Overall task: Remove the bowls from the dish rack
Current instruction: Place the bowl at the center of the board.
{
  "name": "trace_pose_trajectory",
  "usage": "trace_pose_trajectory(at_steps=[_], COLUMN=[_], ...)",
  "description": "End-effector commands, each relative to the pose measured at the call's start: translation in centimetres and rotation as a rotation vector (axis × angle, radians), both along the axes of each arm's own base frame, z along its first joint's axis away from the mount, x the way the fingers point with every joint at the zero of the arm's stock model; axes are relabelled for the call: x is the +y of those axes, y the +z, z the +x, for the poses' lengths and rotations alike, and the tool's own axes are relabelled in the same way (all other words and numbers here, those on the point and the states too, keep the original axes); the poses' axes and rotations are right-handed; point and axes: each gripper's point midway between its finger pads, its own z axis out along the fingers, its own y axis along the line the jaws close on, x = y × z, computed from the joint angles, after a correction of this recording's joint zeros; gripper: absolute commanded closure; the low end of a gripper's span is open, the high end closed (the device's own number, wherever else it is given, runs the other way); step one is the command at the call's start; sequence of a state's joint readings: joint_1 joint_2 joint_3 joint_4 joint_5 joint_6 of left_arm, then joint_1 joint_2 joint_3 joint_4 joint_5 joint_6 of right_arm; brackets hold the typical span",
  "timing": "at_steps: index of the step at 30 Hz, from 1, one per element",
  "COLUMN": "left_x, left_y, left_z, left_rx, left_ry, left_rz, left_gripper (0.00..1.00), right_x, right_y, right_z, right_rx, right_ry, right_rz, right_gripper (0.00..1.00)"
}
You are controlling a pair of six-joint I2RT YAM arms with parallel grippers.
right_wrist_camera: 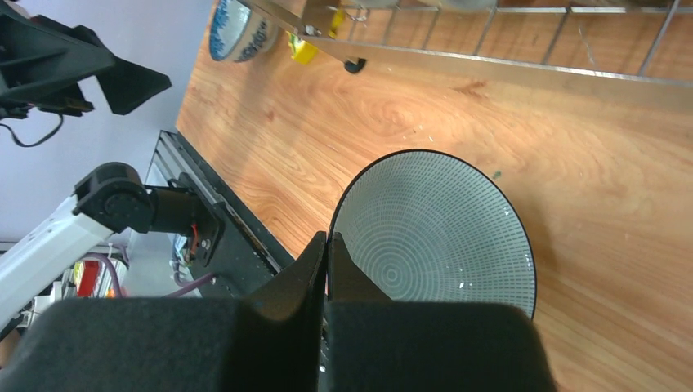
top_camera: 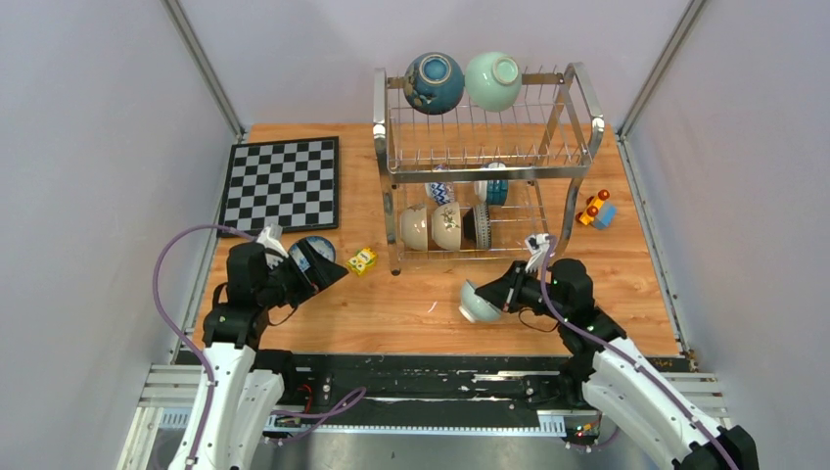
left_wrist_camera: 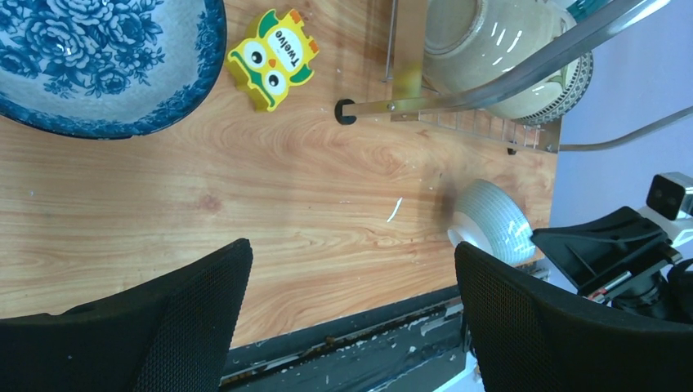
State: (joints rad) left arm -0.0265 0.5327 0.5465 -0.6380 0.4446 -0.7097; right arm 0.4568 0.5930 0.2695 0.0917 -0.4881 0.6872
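The right hand [right_wrist_camera: 328, 245] is clenched on the rim of a round grey-green ceramic bowl with a dark edge and fine dotted rings inside [right_wrist_camera: 433, 237]; the thin wall passes between its two fingers. This bowl is tilted and low over the wooden worktop [top_camera: 391, 313], in front of the tall silver wire dish rack [top_camera: 489, 172]. I cannot tell whether its foot touches the wood.

The left hand [left_wrist_camera: 351, 273] is released, with jaws wide and nothing in them. It hangs over bare wood near a wide white ceramic bowl with blue flowers [left_wrist_camera: 98, 57], which lies on the worktop outside the rack.

In the rack, a dark blue glazed bowl [top_camera: 434, 83] and a mint green glazed bowl [top_camera: 492, 80] lie on the upper tier. Two cream ceramic bowls [top_camera: 431, 227] stand on edge in the lower tier, beside some patterned ones.

I judge such bowls to be stiff, rather heavy for their size, smooth and therefore slippery, and easy to chip against the wires. The rim is the natural place to take hold, with one finger inside and one outside. A pinch at one point lets the bowl swing, so the fingers should reach deep over the wall. The bowl should be set down softly, foot first.
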Motion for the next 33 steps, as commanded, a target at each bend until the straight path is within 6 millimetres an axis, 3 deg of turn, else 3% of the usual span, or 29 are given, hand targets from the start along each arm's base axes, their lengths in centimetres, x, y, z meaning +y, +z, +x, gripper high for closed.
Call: trace_pose_trajectory(at_steps=[1,17,33], left_x=[-0.2,-0.1,0.0], left_y=[-0.7,-1.9,-1.9], left_z=[-0.3,-0.1,-0.3], left_rx=[0.003,0.006,-0.005], left_ry=[-0.018,-0.008,-0.013], left_rz=[0.006,0.001,0.017], left_gripper=[0.05,0.05,0.05], right_x=[0.5,-0.1,0.3], right_y=[0.6,-2.6,-6.3], right_z=[0.4,-0.5,-3.3], right_rx=[-0.064,-0.025,-0.093], right_ry=[0.011,0.022,0.181], right_rz=[0.027,-0.085,-0.579], right_gripper=[1.0,1.0,1.0])
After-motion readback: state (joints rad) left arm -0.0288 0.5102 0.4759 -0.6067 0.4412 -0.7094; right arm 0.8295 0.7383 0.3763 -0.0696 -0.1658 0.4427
